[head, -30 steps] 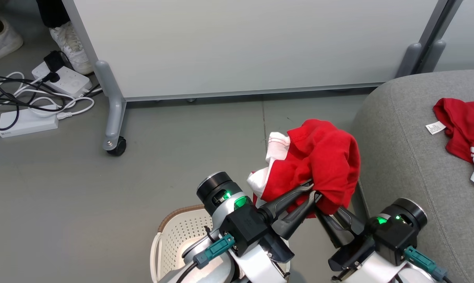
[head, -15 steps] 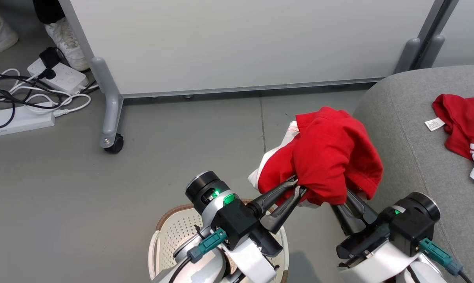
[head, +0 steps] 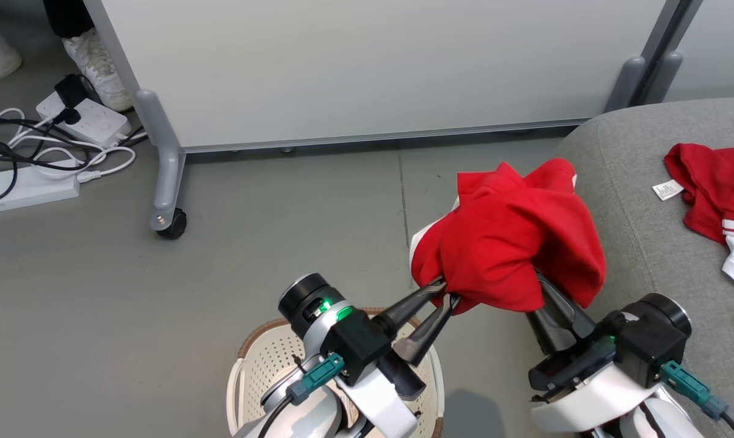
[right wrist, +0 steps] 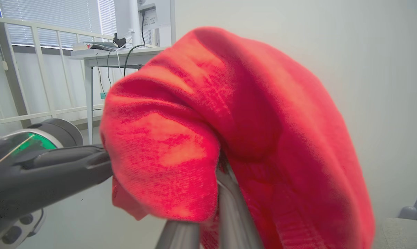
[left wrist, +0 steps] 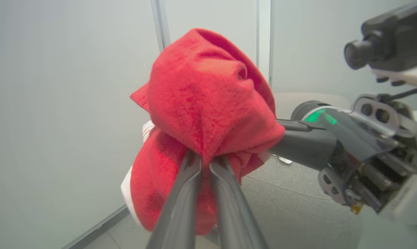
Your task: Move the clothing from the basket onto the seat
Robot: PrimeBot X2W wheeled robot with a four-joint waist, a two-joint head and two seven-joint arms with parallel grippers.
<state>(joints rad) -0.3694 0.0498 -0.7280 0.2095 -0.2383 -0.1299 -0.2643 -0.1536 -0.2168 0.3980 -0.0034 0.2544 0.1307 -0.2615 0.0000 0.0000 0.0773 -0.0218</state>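
**Garment lifted clear of basket, short of the seat**

A bunched red garment (head: 512,243) with white panels is held in the air between both arms. It hangs above the floor (head: 281,231), just beside the rounded front edge of the grey seat (head: 634,182) and not yet resting on it.

The left fingers (head: 412,304) are pinched almost shut on a fold at the lower edge of the bundle; the left wrist view shows cloth squeezed between them. The right fingers (head: 555,307) run up underneath the fabric, which drapes over their tips. Whether they clamp it or merely prop it cannot be told.

The two-sided hold appears meant to gather the loose cloth so that it does not trail during the carry.

The basket (head: 251,340) stands on the floor under the left arm, well below the load; its visible part shows no clothing. A second red garment (head: 707,182), with a white label (head: 666,190), lies on the seat near the right edge.

Judgement: transfer under way; the load needs carrying further over the cushion before release, or it may slide off the curved edge.
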